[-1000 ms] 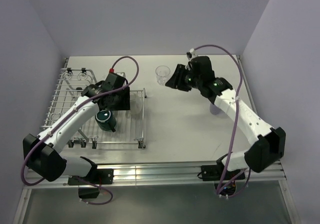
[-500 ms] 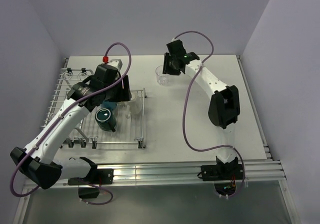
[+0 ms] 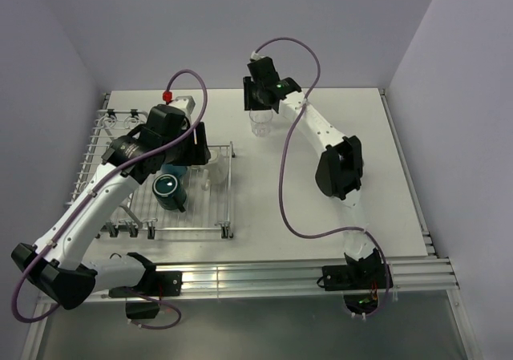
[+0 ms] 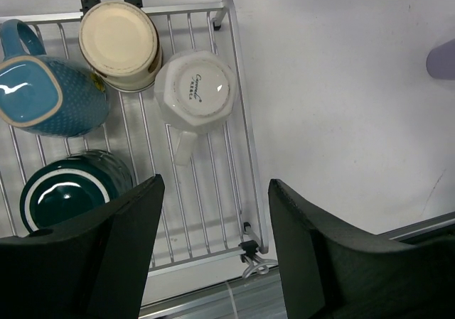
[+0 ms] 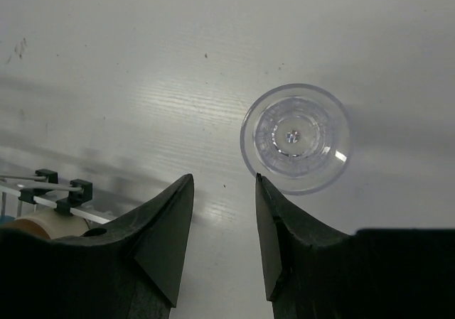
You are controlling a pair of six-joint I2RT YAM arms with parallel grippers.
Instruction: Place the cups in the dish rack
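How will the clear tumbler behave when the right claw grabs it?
Clear tumbler looks rigid and smooth-walled, so probably slippery in the right claw. It stands upright on a flat base, so a low nudge should slide it, not roll it. Probably breakable if dropped.

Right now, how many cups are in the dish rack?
4: light blue mug, cream-based cup beside it, white mug next, dark teal mug by the blue; left gripper may hide more.

Right end effector [image 3: 258, 106] near clear tumbler [image 3: 260, 124]; teal mug [image 3: 169, 190] in dish rack [image 3: 232, 188].
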